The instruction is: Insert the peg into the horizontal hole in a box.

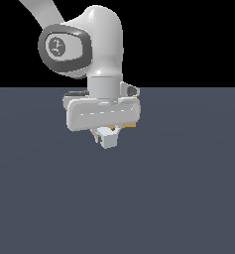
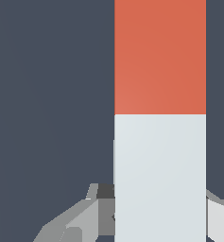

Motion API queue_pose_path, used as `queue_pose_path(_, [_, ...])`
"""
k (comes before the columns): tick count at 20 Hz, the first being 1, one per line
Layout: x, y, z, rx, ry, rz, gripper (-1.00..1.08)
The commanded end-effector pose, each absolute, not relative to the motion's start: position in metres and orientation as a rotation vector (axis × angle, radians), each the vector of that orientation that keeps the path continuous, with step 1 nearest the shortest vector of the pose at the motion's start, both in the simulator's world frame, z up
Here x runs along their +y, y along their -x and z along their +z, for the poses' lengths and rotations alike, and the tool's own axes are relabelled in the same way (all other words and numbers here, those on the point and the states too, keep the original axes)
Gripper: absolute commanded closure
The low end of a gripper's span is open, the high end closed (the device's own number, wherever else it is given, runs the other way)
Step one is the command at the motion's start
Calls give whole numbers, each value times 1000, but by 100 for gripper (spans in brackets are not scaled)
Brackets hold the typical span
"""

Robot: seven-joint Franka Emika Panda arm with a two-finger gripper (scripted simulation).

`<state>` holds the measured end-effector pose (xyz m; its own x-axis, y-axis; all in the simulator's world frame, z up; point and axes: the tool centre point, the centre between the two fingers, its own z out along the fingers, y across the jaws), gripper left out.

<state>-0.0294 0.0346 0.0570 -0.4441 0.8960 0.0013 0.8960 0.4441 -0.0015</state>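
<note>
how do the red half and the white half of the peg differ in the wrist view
On the peg, the red half is red-orange and the white half is pale white. The red half lies clear of the end effector, with nothing beside it; the white half sits between the fingers, which flank it on both sides. They share the same width and straight edges, meeting at a sharp line.

White arm (image 1: 101, 44) — probably grey-trimmed joint.

Simulated test scene rather than any real room, flat featureless slate-blue floor (image 1: 188, 198), pure black void behind, smooth untextured rendering of the white robot arm (image 1: 96, 44)
</note>
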Motion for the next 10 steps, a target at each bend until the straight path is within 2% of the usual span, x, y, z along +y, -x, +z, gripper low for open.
queue_pose_path(1, [55, 22, 61, -2641, 1702, -1, 108])
queue_pose_path(10, [116, -7, 71, -2548, 1838, 0, 108])
